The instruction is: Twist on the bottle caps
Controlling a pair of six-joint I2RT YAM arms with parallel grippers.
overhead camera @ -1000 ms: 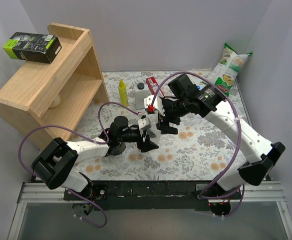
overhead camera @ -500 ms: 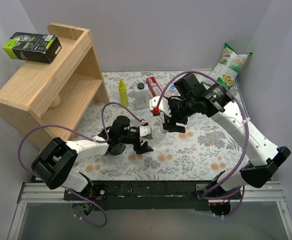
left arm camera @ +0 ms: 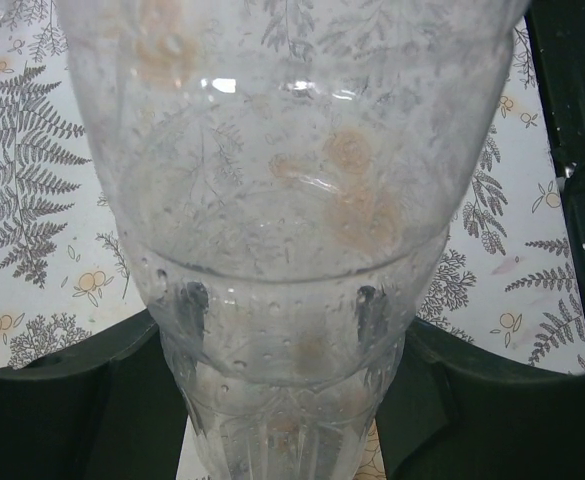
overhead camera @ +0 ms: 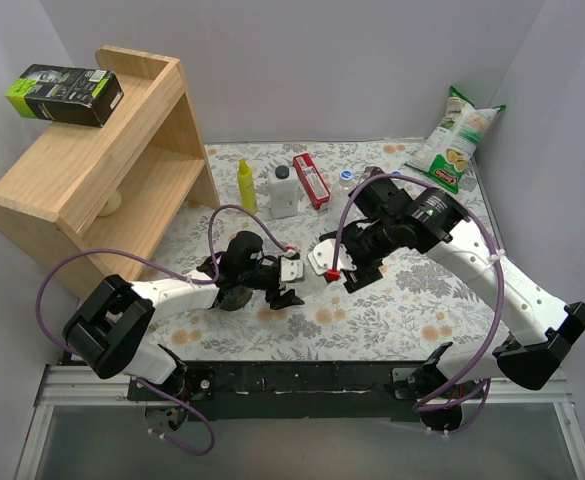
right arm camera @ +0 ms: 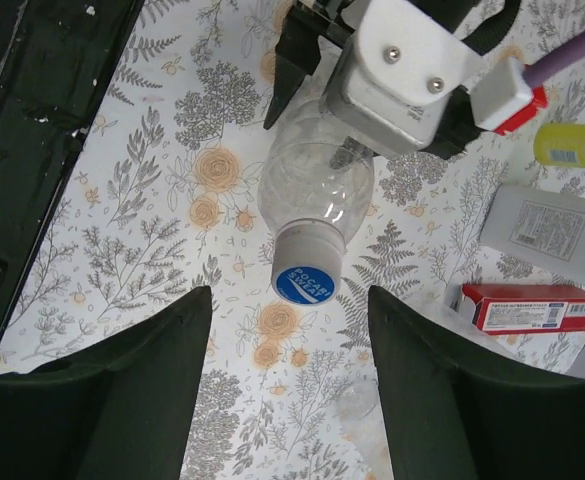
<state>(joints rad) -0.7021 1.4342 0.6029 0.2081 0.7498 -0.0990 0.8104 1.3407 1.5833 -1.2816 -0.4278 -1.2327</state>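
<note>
One capped bottle [right arm camera: 317, 185] fast in left hand [left arm camera: 292, 395], right hand [right arm camera: 287, 295] agape just beyond, open tabletop [right arm camera: 122, 215] beneath.

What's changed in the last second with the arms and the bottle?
The right gripper shifted and turned to line up with the blue cap on the bottle and is closing. The left gripper still clamps the bottle; it turned a little too.

Grey walls [overhead camera: 322, 60] enclose floral tabletop [overhead camera: 412, 300] and wooden shelf [overhead camera: 122, 140].
</note>
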